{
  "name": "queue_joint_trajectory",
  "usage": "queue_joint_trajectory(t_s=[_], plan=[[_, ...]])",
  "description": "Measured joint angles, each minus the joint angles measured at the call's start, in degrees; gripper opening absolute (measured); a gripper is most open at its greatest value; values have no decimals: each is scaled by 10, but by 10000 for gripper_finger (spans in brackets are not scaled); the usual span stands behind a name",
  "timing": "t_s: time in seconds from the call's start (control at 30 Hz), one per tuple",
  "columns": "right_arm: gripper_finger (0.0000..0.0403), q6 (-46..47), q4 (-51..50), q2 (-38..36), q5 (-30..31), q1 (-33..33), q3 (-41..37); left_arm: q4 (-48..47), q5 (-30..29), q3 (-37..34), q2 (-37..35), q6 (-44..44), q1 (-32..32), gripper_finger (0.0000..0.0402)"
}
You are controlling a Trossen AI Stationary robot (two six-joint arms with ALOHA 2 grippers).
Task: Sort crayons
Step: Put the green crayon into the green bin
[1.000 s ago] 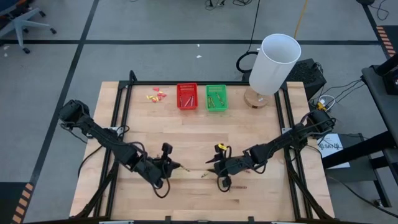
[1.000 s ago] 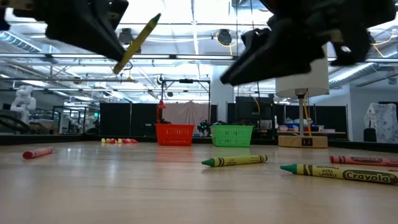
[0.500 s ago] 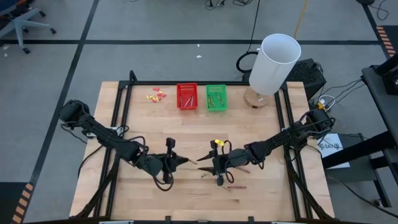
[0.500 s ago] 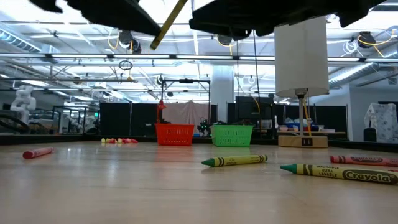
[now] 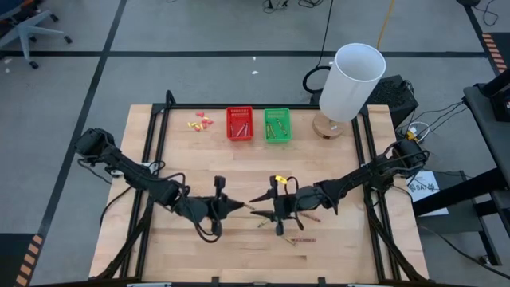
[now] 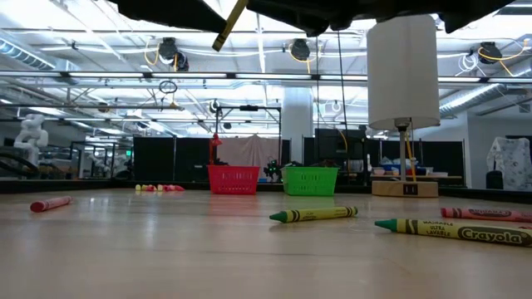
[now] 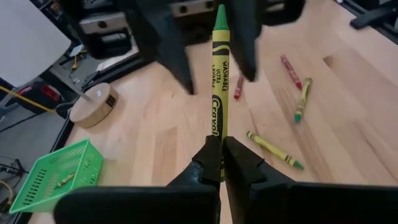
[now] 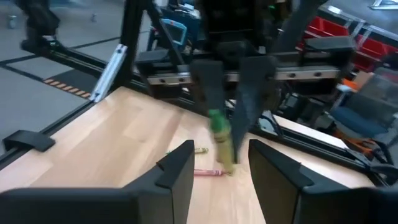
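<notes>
Left tool (image 7: 219, 163): clenched on one yellow-green crayon (image 7: 218, 81), raised above mid desk (image 5: 199, 159) | right tool (image 8: 219, 163): fingers apart, grasping nothing, facing that crayon's tip | loose crayons on desk near tools: two yellow-green, two red in left wrist view | baskets: one red (image 5: 239, 123), one green (image 5: 276, 125), far edge, crayons inside each.

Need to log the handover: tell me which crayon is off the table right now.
The yellow-green crayon clamped in the left pincer, held in the air tip-first toward the open right pincer. The other loose crayons lie flat on the table.
</notes>
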Motion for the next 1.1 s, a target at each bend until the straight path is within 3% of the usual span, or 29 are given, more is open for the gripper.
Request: queue_joint_trajectory(t_s=[0.27, 0.8, 0.93, 1.1], plan=[[124, -15, 27, 0, -27, -6, 0, 13, 1, 0, 0, 0, 17, 6], [19, -20, -24, 0, -27, -30, 0, 34, 2, 0, 0, -17, 20, 6], [19, 18, -82, 0, -28, -30, 0, -1, 3, 0, 0, -63, 20, 6], [54, 76, -155, 10, -36, -36, 0, -28, 3, 0, 0, -124, 20, 6]])
